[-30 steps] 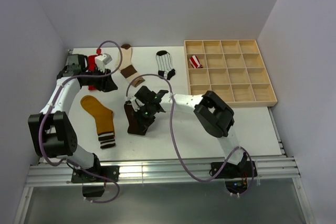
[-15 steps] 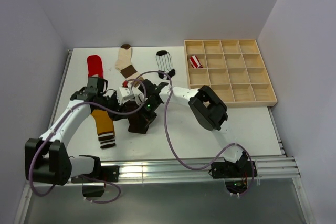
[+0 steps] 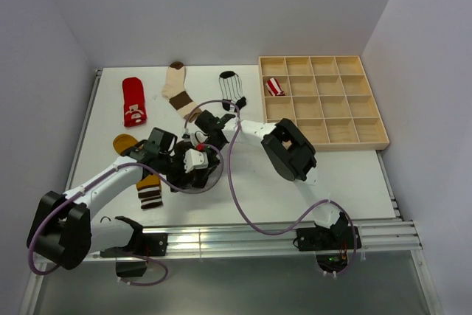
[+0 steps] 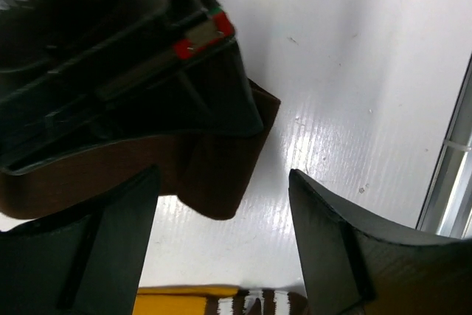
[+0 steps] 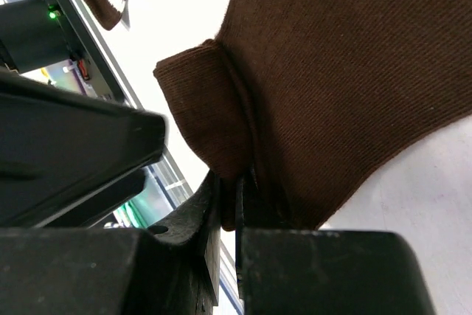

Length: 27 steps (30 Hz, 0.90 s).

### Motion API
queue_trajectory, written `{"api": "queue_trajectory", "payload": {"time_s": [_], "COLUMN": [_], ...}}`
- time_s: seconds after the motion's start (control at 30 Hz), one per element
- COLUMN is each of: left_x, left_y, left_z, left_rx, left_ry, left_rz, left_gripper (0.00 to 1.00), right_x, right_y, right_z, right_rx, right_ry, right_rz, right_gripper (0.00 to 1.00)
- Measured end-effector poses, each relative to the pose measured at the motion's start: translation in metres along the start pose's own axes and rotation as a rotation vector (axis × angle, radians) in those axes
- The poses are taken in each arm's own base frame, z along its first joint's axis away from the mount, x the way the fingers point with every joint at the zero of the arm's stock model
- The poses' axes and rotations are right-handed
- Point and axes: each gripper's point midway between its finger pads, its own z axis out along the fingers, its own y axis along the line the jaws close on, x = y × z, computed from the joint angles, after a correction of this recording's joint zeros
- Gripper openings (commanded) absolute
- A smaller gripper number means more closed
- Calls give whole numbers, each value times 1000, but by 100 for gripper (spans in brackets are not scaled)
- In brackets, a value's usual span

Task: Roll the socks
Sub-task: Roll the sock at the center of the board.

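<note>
In front of the red sock (image 3: 133, 101) at the table's (image 3: 354, 175) left, the left hand (image 4: 221, 182) has swung in to mid-table and spread wide, released, either side of the dark brown sock's (image 5: 346, 71) folded end. Right of it, the right hand (image 5: 237, 204) stays clenched on that fold, so the rolling can probably begin.

You had a white tabletop (image 3: 354, 182) carrying a wooden tray (image 3: 328, 145) at its right, plus a red sock (image 3: 133, 101), cream-and-brown sock (image 3: 177, 88), black-striped white sock (image 3: 233, 91), mustard sock (image 3: 150, 191) and dark brown sock (image 4: 221, 171)
</note>
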Motion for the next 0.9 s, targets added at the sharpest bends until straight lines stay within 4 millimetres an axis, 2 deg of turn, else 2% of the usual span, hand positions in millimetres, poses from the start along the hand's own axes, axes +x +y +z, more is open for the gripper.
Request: {"api": "queue_trajectory", "payload": {"time_s": [0.13, 0.33, 0.47, 0.77, 0.9], "left_x": [8, 15, 18, 20, 21], "left_y": [-1, 7, 12, 3, 0], "left_z": [7, 14, 19, 26, 28], "left_rx": [-20, -71, -98, -83, -69], "left_ry": [21, 51, 72, 83, 90], "left_rz": [21, 41, 44, 71, 73], "left_gripper": [72, 62, 61, 63, 59], "right_x": [0, 0, 0, 0, 0], "right_y": [0, 0, -1, -1, -2], "right_z": [0, -1, -1, -1, -2], "right_rx": [-5, -11, -12, -15, -21], "right_ry": [1, 1, 1, 0, -2], "right_rz": [11, 16, 18, 19, 26], "right_gripper": [1, 0, 0, 0, 0]}}
